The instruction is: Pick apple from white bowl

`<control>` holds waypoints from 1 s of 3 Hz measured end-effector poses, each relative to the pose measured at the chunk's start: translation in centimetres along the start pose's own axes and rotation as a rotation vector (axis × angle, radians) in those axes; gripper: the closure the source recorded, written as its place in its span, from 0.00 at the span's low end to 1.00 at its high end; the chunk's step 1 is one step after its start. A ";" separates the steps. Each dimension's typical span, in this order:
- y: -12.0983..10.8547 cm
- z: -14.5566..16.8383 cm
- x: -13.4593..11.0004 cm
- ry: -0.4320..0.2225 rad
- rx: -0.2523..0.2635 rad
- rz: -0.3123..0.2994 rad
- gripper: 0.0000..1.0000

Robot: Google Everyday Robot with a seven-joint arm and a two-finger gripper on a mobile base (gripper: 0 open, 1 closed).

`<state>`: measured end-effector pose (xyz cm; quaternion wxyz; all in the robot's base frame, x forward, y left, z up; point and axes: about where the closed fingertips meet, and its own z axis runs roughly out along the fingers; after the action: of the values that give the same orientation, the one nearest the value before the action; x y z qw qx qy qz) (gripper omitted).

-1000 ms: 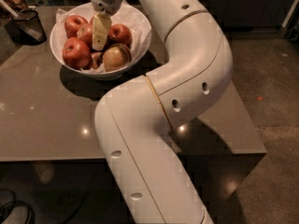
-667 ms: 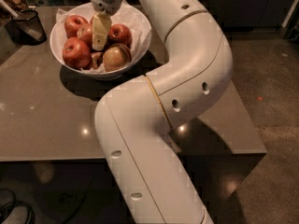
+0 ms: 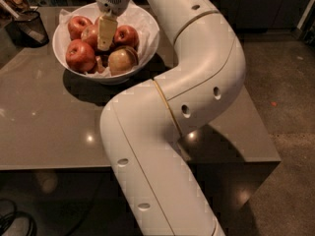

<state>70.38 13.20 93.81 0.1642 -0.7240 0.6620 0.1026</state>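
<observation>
The white bowl (image 3: 147, 43) stands at the back left of the brown table, lined with white paper. It holds several apples: red ones at the far left (image 3: 78, 24), the front left (image 3: 80, 56) and the right (image 3: 127, 35), and a yellowish one (image 3: 121, 60) at the front. My gripper (image 3: 106, 33) reaches down from above into the middle of the bowl, among the apples, and partly hides a red apple (image 3: 90, 34) behind it. I see no apple lifted out of the bowl.
A small black mesh cup (image 3: 28, 26) stands left of the bowl near the table's left edge. My white arm (image 3: 197, 77) bends across the table's right half and front edge. The brown table (image 3: 49, 122) has dark floor to its right.
</observation>
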 end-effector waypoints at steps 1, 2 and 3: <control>0.0 0.0 0.0 0.000 0.000 0.000 0.95; 0.0 0.0 0.0 0.000 0.000 0.000 1.00; -1.2 -0.5 0.0 -0.013 0.053 0.024 1.00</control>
<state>71.54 13.06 94.36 0.1865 -0.7106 0.6722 0.0918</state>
